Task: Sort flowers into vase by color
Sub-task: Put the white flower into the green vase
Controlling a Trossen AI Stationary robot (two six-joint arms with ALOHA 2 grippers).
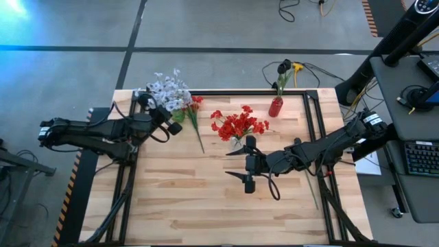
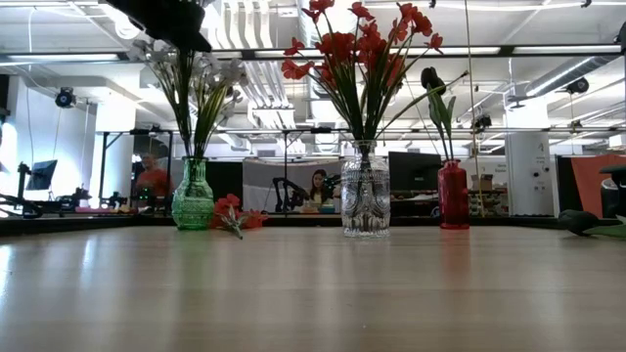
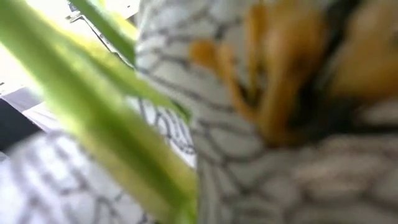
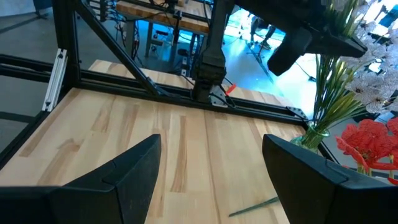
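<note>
Pale white-lavender flowers (image 1: 168,89) stand in a green vase (image 2: 193,198) at the far left. My left gripper (image 1: 159,110) is right at these blossoms, above the vase (image 2: 166,20); its wrist view shows only blurred petals and stems. Red flowers (image 1: 236,126) stand in a clear glass vase (image 2: 365,203) at mid-table. A dark flower (image 1: 282,68) stands in a red vase (image 1: 276,107). One red flower (image 1: 197,110) lies flat on the table beside the green vase. My right gripper (image 1: 236,165) is open over bare table, on the near side of the clear vase, and holds nothing.
A loose green stem (image 1: 312,186) lies on the table's right part, under my right arm. A dark shape (image 2: 584,223) lies at the right end of the table. Black rails (image 1: 312,130) run along the table's sides. People sit in the room beyond.
</note>
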